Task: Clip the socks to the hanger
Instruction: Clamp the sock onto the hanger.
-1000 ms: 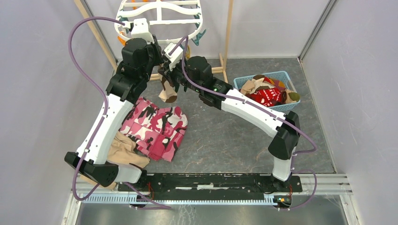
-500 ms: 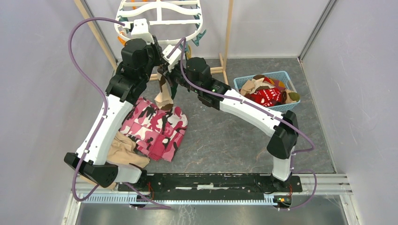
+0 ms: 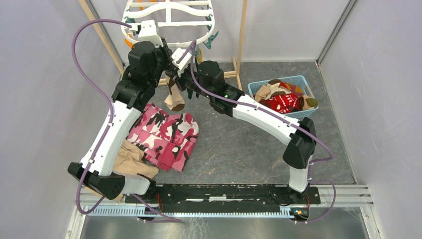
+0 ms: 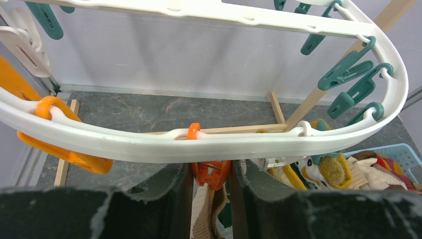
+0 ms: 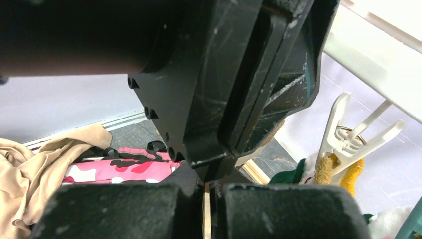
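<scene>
The white oval hanger (image 3: 169, 22) hangs at the back, and its rim (image 4: 199, 144) crosses the left wrist view. My left gripper (image 3: 166, 64) sits under the rim with its fingers (image 4: 171, 199) pressed on both sides of an orange clip (image 4: 214, 172). A tan ribbed sock (image 4: 209, 211) reaches up into that clip's mouth and hangs below it (image 3: 174, 97). My right gripper (image 3: 177, 78) is shut on the sock from the right; a thin tan strip (image 5: 205, 214) shows between its pads. More socks (image 3: 281, 97) lie in the blue basket.
The blue basket (image 3: 281, 79) stands at the right. A pink camouflage garment (image 3: 164, 132) and a tan cloth (image 3: 132, 162) lie under the left arm. Wooden stand poles (image 3: 242, 35) flank the hanger. A yellow sock (image 4: 328, 169) hangs clipped at the rim's right.
The right gripper has barely moved and is still near the hanger with the sock. The sock still hangs under the left gripper.
</scene>
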